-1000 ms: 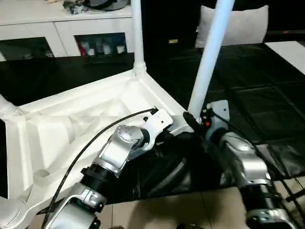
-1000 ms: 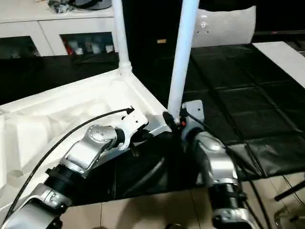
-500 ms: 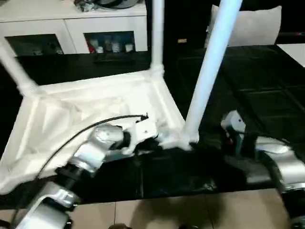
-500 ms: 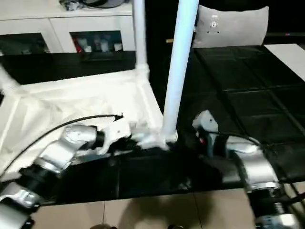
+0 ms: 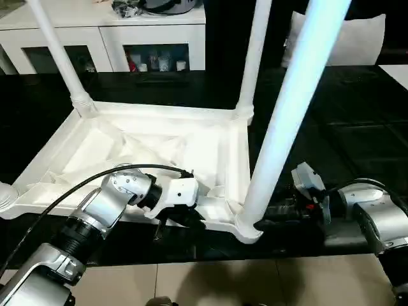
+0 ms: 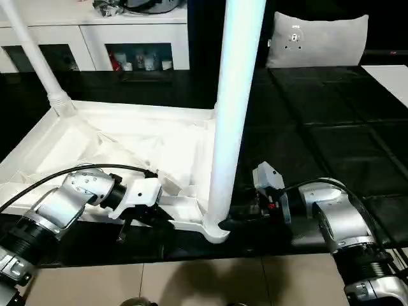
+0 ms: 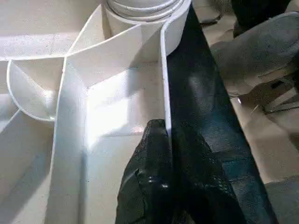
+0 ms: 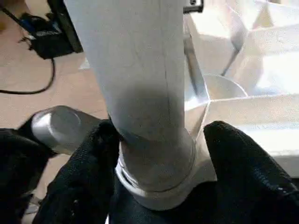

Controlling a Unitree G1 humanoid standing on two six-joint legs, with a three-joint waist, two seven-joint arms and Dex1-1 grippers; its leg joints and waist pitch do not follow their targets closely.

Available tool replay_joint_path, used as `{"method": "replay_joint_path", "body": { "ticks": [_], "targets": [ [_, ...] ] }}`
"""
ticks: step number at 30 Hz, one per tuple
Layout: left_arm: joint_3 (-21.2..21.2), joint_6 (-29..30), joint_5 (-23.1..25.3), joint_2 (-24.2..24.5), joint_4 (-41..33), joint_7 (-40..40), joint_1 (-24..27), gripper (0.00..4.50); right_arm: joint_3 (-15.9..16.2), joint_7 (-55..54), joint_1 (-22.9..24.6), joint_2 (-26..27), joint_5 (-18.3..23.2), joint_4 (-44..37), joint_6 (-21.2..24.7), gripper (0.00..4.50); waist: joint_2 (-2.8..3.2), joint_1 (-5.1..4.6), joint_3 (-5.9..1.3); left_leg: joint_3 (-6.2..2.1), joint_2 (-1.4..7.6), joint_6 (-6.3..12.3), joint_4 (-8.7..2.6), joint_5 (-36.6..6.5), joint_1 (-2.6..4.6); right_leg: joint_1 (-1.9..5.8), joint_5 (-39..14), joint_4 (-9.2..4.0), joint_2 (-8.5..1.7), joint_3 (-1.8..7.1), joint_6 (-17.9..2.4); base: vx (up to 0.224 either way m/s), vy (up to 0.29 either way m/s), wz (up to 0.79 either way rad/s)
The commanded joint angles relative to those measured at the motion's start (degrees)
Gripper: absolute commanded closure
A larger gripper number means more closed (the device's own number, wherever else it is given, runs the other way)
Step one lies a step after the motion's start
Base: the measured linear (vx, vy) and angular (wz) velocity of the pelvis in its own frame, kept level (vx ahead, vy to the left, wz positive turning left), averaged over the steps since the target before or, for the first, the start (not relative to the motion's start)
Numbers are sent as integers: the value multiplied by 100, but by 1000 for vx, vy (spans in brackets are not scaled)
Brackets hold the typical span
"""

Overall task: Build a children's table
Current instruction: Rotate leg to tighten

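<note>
- Here, the right gripper [image 8: 154, 186] has its two black fingers [image 8: 79, 177] set one on each side of the base of the nearest leg [image 5: 287, 121], just above the collar where it enters its corner socket; the fingers stand wide, close against the leg, and whether they press it cannot be told.
- That leg's long axis runs upright, straight up from the fingers and out of the top of the head views; the right gripper reaches it level, from the side, and is the nearer of the two.
- The left gripper [image 7: 161, 158] has its fingers pinched narrow on the thin rim wall of the table top [image 5: 159, 143], a little way along the near edge from the same corner socket.
- The children's table lies upside down on the black surface [image 5: 357, 127], ribbed underside up, its near corner at the surface's front edge.
- Count: one table top; three legs plainly standing in their sockets, namely the near one, one at the far right corner [image 5: 252, 64] and one at the far left corner [image 5: 60, 60]; a fourth socket [image 5: 3, 197] is cut by the picture's edge, so its leg cannot be confirmed.
- Beyond the surface's far edge: one long white cabinet [image 5: 108, 32] and one white cushion [image 6: 315, 39].
</note>
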Motion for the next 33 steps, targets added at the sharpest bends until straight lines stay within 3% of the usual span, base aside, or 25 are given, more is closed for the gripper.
{"method": "replay_joint_path", "body": {
  "ticks": [1, 3, 10, 16, 20, 23, 24, 26, 27, 28, 32, 33],
  "targets": [
    [-177, -145, -55, -63, -207, -302, -82, 450, 27, 120, -140, -3, 116, -75, 39, 176, -79, -12, -384, -23, 234, 442, -411, -1143, 3, 330, -2075, -372, -337, 274, -1067, 0, 0, 0],
    [-175, -135, -86, -72, -227, -314, -67, 450, 26, 137, -155, 67, 206, -57, 47, 207, -90, 13, -396, -22, 229, 453, -402, -1019, -9, 336, -1982, -357, -339, 274, -1070, 0, 0, 0],
    [-177, -162, -88, -57, -215, -332, -40, 450, 58, 270, -102, 147, 327, -174, 208, 254, -94, 37, -406, -22, 221, 467, -389, -880, -23, 339, -1959, -344, -332, 268, -1033, 0, 0, 0],
    [-137, -64, -107, -77, -199, -265, -25, 450, 108, 357, 100, 124, 425, -341, 462, 259, -88, 71, -410, -19, 223, 466, -385, -856, -14, 336, -1939, -345, -328, 272, -1013, 0, 0, 0],
    [-21, 360, -89, -291, -173, 188, -25, 450, -6, 78, 322, 230, 553, -497, 669, 259, -64, 103, -402, -16, 232, 423, -391, -923, 9, 321, -1997, -359, -330, 277, -1007, 0, 0, 0],
    [85, 717, -26, -538, -95, 694, -34, 450, -46, -310, 519, 357, 466, -583, 675, 259, -74, 111, -372, -16, 211, 391, -405, -1078, 12, 314, -2348, -413, -329, 263, -893, 0, 0, 0],
    [99, 803, 2, -615, -83, 835, -24, 450, -75, -479, 578, 429, 405, -564, 591, 259, -62, 102, -354, -14, 206, 377, -412, -1143, 16, 305, -2507, -439, -332, 262, -836, 0, 0, 0],
    [111, 943, 70, -747, -55, 1082, -8, 450, -133, -820, 645, 570, 278, -521, 464, 259, -91, 71, -337, -33, 157, 301, -412, -1287, 21, 319, -3176, -530, -353, 223, -536, 0, 0, 0],
    [111, 985, 84, -779, -55, 1136, -3, 450, -155, -915, 653, 613, 250, -513, 424, 259, -62, 56, -323, -42, 149, 290, -415, -1319, 27, 294, -3360, -565, -351, 213, -419, 0, 0, 0],
    [113, 1128, 136, -886, -48, 1320, 7, 450, -223, -1245, 663, 768, 167, -483, 330, 259, -71, 39, -323, -38, 149, 286, -417, -1342, 34, 284, -3410, -585, -341, 209, -376, 0, 0, 0],
    [162, 1508, 191, -1163, -47, 1755, 0, 450, -355, -2178, 593, 1208, -83, -360, 161, 261, -66, -119, -297, -65, 112, 212, -421, -1556, 25, 260, -3648, -635, -320, 143, -234, 0, 0, 0],
    [182, 1610, 208, -1246, -38, 1896, -18, 450, -377, -2551, 537, 1349, -198, -280, 214, 261, -78, -218, -288, -85, 83, 231, -418, -1671, 4, 288, -3811, -677, -314, 100, -125, 0, 0, 0]
  ]
}}
